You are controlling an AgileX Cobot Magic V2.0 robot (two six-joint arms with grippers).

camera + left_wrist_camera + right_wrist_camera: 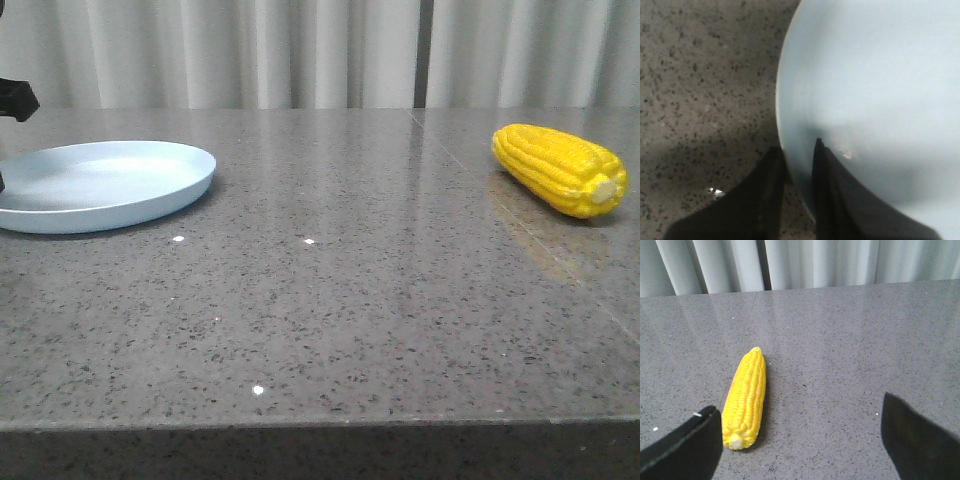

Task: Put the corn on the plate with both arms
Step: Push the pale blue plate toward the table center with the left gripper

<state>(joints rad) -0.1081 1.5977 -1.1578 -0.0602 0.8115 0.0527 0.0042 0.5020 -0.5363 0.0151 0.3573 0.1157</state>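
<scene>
Corn at right edge, plate at left edge

Corn (560, 169) is seen lying on its side on the grey speckled table (330, 300), near the right edge toward the far side, with its pale stub end turned toward the front. The plate (100, 184) is set at the left edge, well apart from the corn. The plate's rim is being closed on by the left gripper (799, 165), with 1 finger (832, 195) over the plate and the other on the table side. The right gripper (800, 432) is held wide apart above the table, with the corn lying well away from its 2 fingers (687, 447) and touched by neither. Pale curtains (300, 50) are seen behind the table.
</scene>
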